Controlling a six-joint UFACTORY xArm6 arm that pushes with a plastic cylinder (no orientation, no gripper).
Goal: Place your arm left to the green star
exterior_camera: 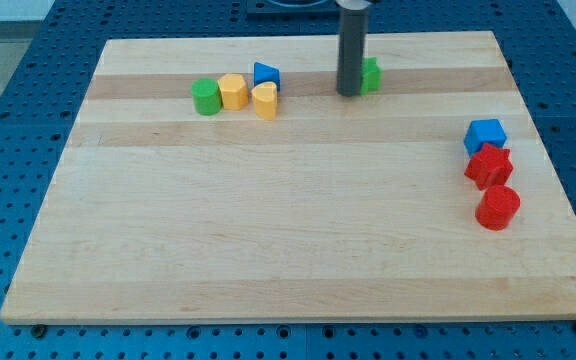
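The green star (371, 74) lies near the view's top, right of centre, and is partly hidden behind my rod. My tip (349, 93) rests on the wooden board (288, 240) directly at the star's left side, touching or almost touching it. The rod rises straight up out of the view's top.
A green cylinder (206, 97), a yellow hexagon (233, 91), a yellow heart (264, 101) and a blue triangle (266, 75) cluster at the top left. A blue cube (485, 135), a red star (489, 165) and a red cylinder (498, 208) stand in a column at the right.
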